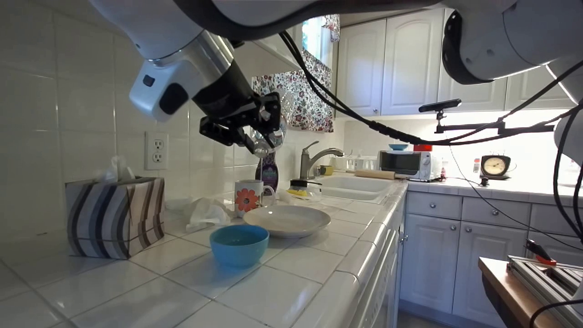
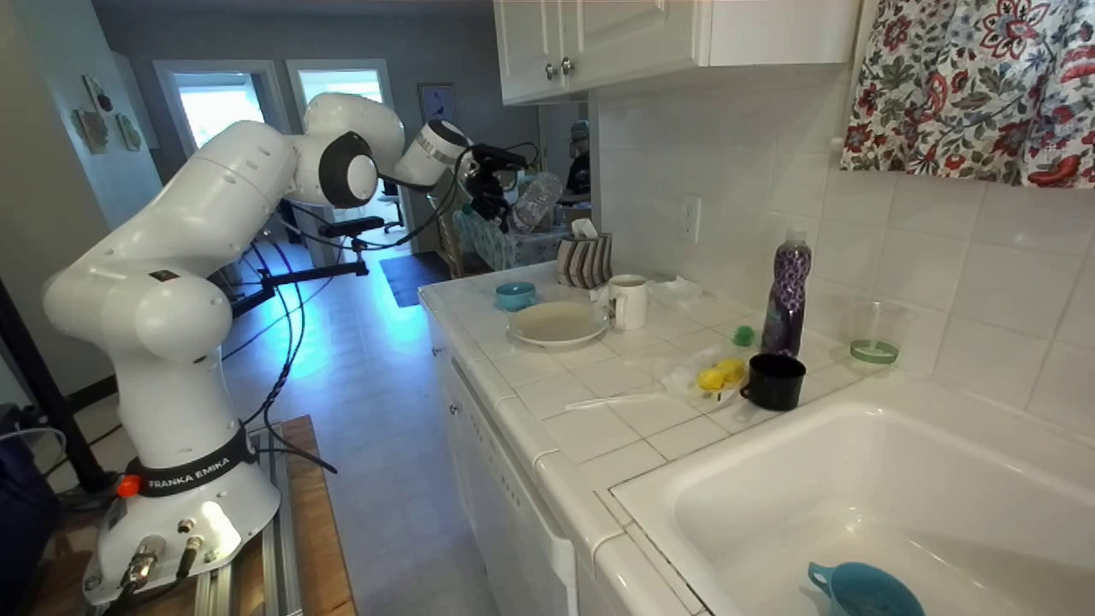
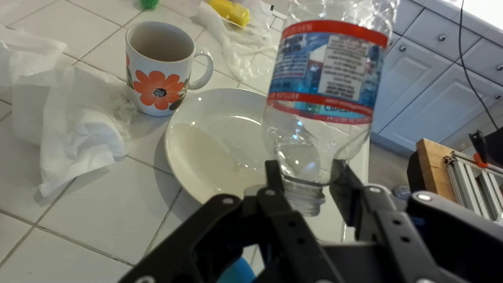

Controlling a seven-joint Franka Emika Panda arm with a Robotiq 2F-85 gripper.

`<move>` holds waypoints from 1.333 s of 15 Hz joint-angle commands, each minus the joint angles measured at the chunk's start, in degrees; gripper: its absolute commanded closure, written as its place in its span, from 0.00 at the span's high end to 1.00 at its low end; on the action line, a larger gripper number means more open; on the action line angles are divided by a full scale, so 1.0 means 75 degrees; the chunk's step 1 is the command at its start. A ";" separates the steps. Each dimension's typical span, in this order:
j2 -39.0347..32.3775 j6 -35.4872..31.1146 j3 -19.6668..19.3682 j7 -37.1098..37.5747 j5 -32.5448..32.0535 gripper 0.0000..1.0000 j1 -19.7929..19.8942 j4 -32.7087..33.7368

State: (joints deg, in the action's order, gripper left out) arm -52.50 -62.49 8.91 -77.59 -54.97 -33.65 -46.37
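My gripper [image 1: 263, 142] is shut on a clear plastic bottle [image 1: 283, 132] near its neck and holds it in the air above the counter. In the wrist view the fingers [image 3: 306, 173] flank the neck and shoulder of the uncapped bottle [image 3: 322, 78], which has a red and blue label. The bottle is tilted mouth-down. A thin stream shows below its mouth in an exterior view. Below are a white plate [image 1: 291, 222] with a little liquid in it, a white mug [image 1: 247, 200] with an orange flower, and a blue bowl [image 1: 239, 246], partly hidden in the wrist view.
A striped tissue box [image 1: 116, 218] and crumpled tissues [image 3: 78, 122] lie near the wall. A purple soap bottle [image 2: 787, 299], black cup [image 2: 774, 381], yellow sponge [image 2: 720, 375] and green scrubber [image 2: 743, 335] stand by the sink [image 2: 770, 479]. Wall cabinets [image 2: 624, 38] hang above.
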 commanded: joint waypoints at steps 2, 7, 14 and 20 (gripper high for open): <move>-0.0380 0.0301 -0.0219 -0.0450 -0.0208 0.11 -0.0217 0.0671; -0.0526 0.0408 -0.0393 -0.0702 -0.0210 0.11 -0.0316 0.0927; -0.0780 0.0489 -0.0702 -0.1103 -0.0272 0.11 -0.0473 0.1343; -0.1023 0.0343 -0.1007 -0.1497 -0.0363 0.11 -0.0601 0.1729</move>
State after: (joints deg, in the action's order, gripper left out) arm -57.29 -60.58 2.72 -85.64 -55.67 -37.11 -38.14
